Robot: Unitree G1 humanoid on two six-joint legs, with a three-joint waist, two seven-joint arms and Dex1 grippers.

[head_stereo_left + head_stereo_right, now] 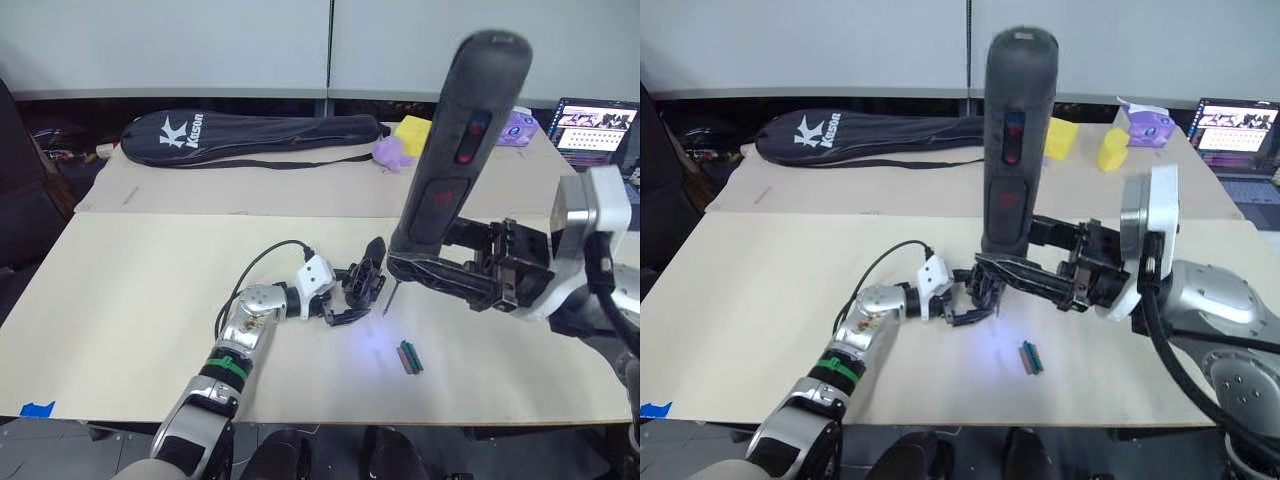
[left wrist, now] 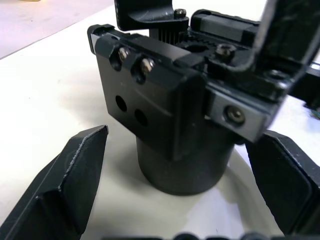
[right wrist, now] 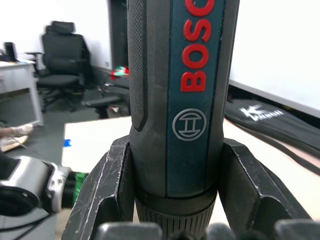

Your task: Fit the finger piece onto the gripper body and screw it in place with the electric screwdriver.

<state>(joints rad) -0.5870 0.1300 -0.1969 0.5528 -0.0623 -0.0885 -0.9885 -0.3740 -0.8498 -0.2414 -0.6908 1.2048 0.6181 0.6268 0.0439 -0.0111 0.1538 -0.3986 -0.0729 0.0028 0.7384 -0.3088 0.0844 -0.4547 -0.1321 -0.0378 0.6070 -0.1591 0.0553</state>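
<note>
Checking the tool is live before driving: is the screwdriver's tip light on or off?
On. A bluish-white glow falls on the table just below the electric screwdriver bit.

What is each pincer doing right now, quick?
Left pincer: open, fingers either side of the gripper body, not touching it.
Right pincer: shut on the electric screwdriver, held upright.

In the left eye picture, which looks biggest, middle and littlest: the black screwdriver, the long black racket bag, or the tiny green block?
1. The thick black electric screwdriver with red markings and the long black racket bag with white lettering look alike in size; the screwdriver is nearer the camera, so I won't rank them.
2. The small green rectangular block looks smallest.
</note>
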